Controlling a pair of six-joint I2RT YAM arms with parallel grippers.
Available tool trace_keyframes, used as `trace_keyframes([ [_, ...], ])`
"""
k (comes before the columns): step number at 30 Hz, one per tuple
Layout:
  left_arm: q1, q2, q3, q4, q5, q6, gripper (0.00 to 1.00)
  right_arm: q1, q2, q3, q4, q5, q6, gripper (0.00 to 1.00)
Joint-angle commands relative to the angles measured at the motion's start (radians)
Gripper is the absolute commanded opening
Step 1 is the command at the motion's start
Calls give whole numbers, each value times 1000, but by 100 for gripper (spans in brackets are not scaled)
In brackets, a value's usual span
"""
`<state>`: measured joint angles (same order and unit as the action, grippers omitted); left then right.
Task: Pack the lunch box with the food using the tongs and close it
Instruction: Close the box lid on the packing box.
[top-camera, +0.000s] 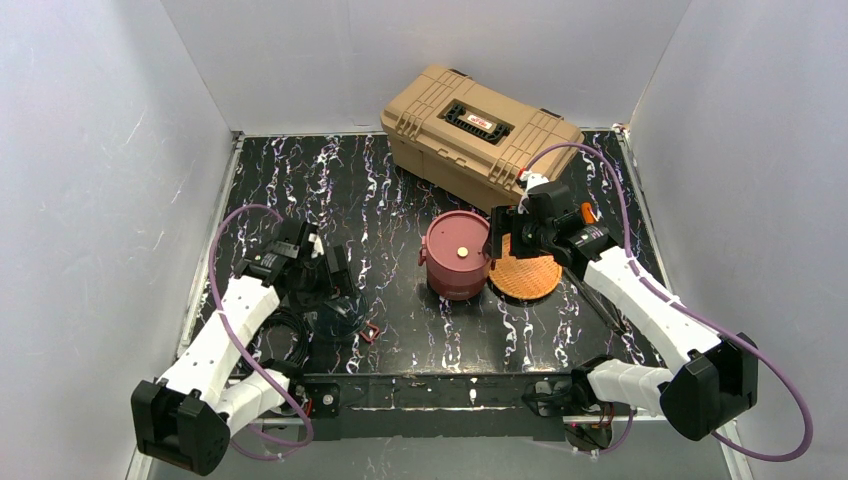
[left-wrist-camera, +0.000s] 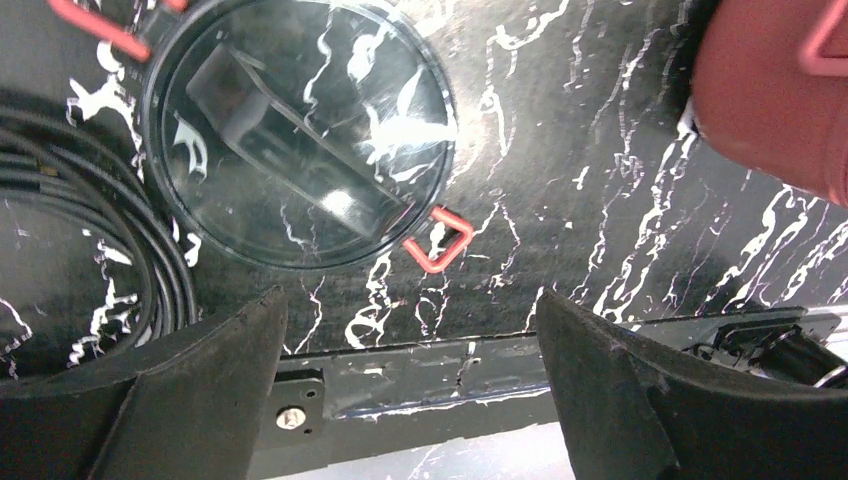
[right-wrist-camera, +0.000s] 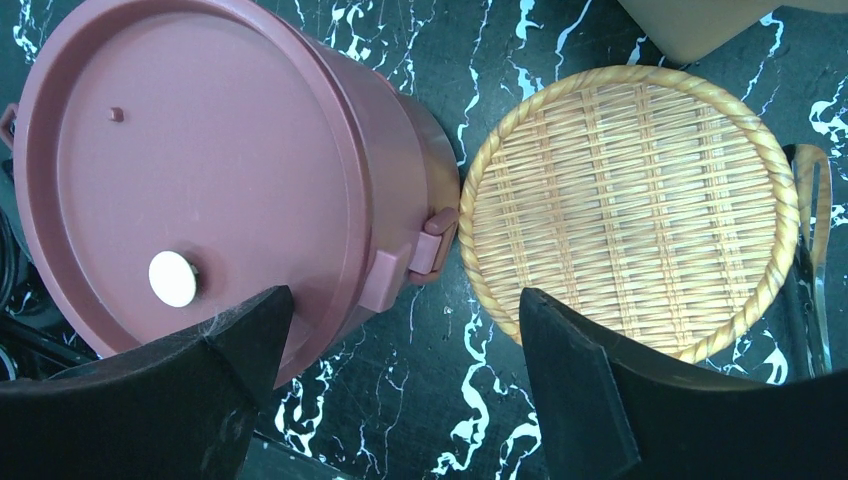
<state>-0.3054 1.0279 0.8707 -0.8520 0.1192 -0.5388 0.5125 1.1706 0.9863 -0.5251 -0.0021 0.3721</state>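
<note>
The maroon lunch box (top-camera: 457, 255) stands mid-table with its flat lid on, pale dot on top. In the right wrist view the lunch box (right-wrist-camera: 200, 170) lies at the left, with a side clasp tab facing the woven plate. My right gripper (top-camera: 500, 240) hovers open just right of it; the right gripper (right-wrist-camera: 405, 300) has nothing in its grip. The thin dark tongs (top-camera: 600, 305) lie beside the plate, and the tongs (right-wrist-camera: 815, 260) show at the right edge. My left gripper (top-camera: 335, 285) is open over the near left; the left gripper (left-wrist-camera: 410, 300) holds nothing. No food is in view.
An empty orange woven plate (top-camera: 524, 275) touches the lunch box's right side. A tan toolbox (top-camera: 480, 135) sits at the back. Near the left gripper lie a clear round lid (left-wrist-camera: 300, 130) with a red clip (left-wrist-camera: 440, 240) and a coil of black cable (left-wrist-camera: 90, 200).
</note>
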Motion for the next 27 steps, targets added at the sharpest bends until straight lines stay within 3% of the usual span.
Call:
trace_keyframes([
  [1, 17, -91, -70, -42, -28, -116, 91, 3, -15, 60, -30, -22, -39, 92],
  [5, 29, -198, -154, 15, -24, -230, 84, 3, -31, 72, -16, -22, -45, 92],
  [13, 66, -247, -353, 254, 95, -409, 58, 3, -50, 58, 2, -43, -40, 92],
  [27, 172, -288, -606, 600, 110, -514, 44, 3, -63, 61, 3, -41, -36, 92],
])
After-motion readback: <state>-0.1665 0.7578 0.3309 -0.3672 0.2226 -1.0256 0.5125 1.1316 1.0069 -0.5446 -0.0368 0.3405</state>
